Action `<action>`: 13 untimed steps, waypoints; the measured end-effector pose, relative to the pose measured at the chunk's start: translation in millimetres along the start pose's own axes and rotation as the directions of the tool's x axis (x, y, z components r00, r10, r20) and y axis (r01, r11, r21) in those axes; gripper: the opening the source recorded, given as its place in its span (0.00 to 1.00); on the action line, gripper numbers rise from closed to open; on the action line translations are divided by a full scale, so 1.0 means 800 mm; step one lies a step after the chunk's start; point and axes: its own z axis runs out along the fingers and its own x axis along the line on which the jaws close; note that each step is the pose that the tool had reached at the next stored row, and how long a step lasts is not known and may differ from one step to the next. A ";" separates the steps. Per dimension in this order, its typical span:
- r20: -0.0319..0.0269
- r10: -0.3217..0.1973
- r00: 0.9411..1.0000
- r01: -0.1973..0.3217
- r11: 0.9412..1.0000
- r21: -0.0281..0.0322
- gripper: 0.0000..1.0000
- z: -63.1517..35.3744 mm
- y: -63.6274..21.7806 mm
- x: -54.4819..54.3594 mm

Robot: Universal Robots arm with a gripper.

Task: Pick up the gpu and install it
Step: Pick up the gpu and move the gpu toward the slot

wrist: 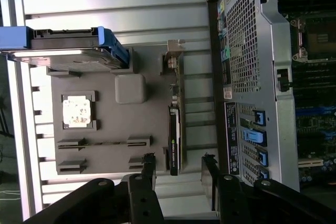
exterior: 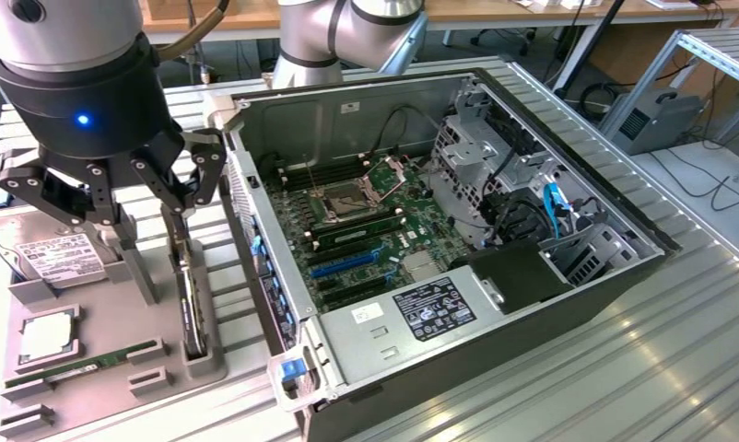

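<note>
black fingers (wrist: 148, 171) of the gripper (exterior: 142, 221) (wrist: 178, 174) are standing wide apart, with nothing clamped between them. in the wrist view the jaws are straddling the line of the gpu (wrist: 174, 140), and a clear gap is showing on each side of the card, so no finger is touching it. in the exterior view the gripper is hanging above the tray end of the scene, under the arm (exterior: 75, 83), whose wrist is showing a small blue light.

the gpu (exterior: 193, 313) is standing on its thin edge in a slot of a grey holder tray (exterior: 99, 387) (wrist: 105, 129), along the tray side nearest the computer case (exterior: 493, 368) (wrist: 247, 51). its dark cooler portion is lying at the end away from the hard drive (exterior: 50, 253) (wrist: 68, 53).

the tray is also carrying the hard drive at one end, a processor chip (exterior: 48, 333) (wrist: 77, 111) in a square recess, and a narrow ram stick (exterior: 81, 366) (wrist: 105, 142) between two small supports.

the computer case is lying on its side just beside the tray, on the exterior view's right of it, with its panel off and the motherboard (exterior: 369, 230) facing up. tray and case are both resting on a ribbed metal table (exterior: 664, 368) (wrist: 105, 3).
</note>
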 end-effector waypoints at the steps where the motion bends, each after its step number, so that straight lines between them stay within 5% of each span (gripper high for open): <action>1: 0.000 0.000 1.000 0.000 1.000 0.000 0.48 0.000 0.000 0.000; 13: 0.000 0.000 1.000 0.000 1.000 0.002 0.48 0.009 0.000 0.000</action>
